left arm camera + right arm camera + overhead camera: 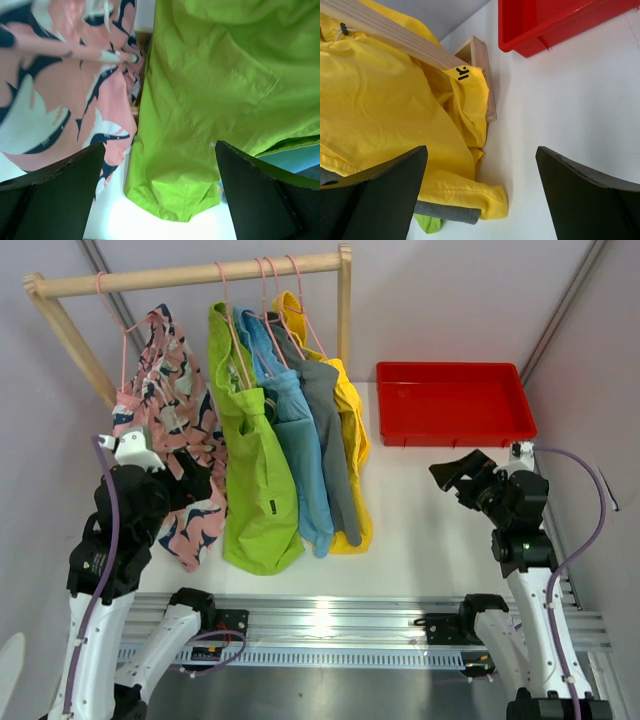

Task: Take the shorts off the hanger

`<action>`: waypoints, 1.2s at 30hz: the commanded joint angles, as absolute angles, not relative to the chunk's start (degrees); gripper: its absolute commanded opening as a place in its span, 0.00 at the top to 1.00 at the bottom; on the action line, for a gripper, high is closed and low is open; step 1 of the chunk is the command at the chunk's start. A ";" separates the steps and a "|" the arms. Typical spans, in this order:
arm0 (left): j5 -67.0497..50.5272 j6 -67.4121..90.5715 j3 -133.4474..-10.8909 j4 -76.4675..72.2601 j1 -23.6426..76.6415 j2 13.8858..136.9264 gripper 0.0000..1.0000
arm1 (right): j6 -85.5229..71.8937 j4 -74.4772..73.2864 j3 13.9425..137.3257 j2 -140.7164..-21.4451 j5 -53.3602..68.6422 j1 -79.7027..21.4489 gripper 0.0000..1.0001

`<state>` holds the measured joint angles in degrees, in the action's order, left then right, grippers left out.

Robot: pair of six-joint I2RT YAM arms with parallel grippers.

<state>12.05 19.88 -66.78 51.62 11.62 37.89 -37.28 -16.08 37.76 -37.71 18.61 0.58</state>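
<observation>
Five shorts [280,440] hang on the wooden rack [200,275]; left gripper [160,150] gapes beside the pink patterned pair [165,410], right gripper [481,150] gapes empty

Yellow shorts [356,440] largely hidden behind grey shorts [326,425]

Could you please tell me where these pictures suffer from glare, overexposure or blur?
Top external: glare on the metal rail. Left wrist: the table is blown out white below the green shorts; the pink shorts blur at top left. Right wrist: sharp, evenly lit, with a soft shadow beside the yellow shorts.
</observation>
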 commanded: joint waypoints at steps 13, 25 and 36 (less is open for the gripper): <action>16.10 16.17 -86.29 45.27 13.01 48.42 0.01 | -15.56 -29.08 90.85 -74.50 -4.29 -35.39 0.01; 12.57 15.56 -82.97 43.07 14.06 44.21 0.01 | -11.52 -31.99 127.48 -100.80 -9.76 -37.97 0.01; 12.57 15.38 -81.12 42.10 15.12 42.98 0.01 | -11.77 -28.30 140.35 -112.85 -10.19 -39.81 0.01</action>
<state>13.26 16.47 -81.38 43.86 14.52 42.76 -11.92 -30.70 136.81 -110.17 -9.23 -38.81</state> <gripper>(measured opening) 0.994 0.993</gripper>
